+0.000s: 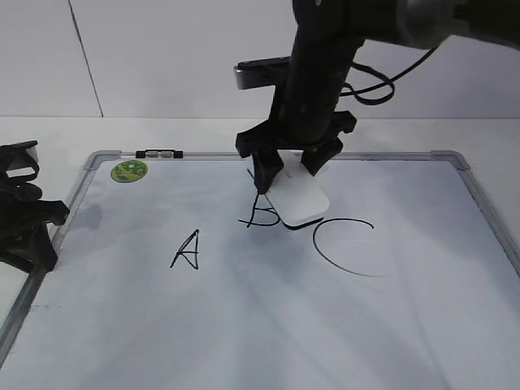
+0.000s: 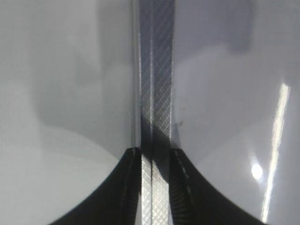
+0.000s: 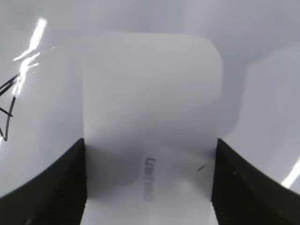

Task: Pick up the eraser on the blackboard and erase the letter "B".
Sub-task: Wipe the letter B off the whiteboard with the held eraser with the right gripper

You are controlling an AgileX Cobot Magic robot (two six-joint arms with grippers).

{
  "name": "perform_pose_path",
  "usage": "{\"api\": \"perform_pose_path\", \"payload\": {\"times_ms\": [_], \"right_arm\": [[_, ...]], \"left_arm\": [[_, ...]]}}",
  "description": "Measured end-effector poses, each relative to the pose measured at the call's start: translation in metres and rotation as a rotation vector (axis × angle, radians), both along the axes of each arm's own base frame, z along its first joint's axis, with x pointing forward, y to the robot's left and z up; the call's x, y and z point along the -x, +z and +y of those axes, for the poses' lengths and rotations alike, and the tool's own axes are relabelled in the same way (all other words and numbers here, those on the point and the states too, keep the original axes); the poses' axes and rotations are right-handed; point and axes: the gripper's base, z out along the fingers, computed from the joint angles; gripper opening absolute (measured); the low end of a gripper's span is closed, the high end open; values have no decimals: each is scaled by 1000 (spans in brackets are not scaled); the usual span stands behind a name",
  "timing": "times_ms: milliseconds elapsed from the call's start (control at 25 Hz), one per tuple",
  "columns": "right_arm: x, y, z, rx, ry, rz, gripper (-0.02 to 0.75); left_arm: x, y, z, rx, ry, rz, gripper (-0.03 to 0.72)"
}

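Eraser (image 1: 300, 200) on blackboard (image 1: 244, 325), covering right part of letter "B" (image 1: 262, 213); long axis slants from gripper toward "C" (image 1: 345, 248). Right gripper (image 1: 290, 166) grasps eraser by both long sides. "A" (image 1: 187, 249) left of "B", green sticker (image 1: 129, 171) far left. Left gripper (image 1: 24, 213) at board's left frame; finger state unclear.

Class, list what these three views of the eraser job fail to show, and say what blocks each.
- Letter "B", exterior view: its right side is hidden by the eraser.
- Eraser lettering, right wrist view: too blurred to read.
- Left gripper, exterior view: cut off by the left edge.
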Motion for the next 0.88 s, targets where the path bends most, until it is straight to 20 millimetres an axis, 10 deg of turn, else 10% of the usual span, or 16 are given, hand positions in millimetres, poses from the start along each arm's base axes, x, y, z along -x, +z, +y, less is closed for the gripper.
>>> {"api": "perform_pose_path", "payload": {"times_ms": [880], "right_arm": [[-34, -53, 23, 75, 12, -18, 539]], "left_arm": [[0, 1, 0, 1, -1, 3, 143]]}}
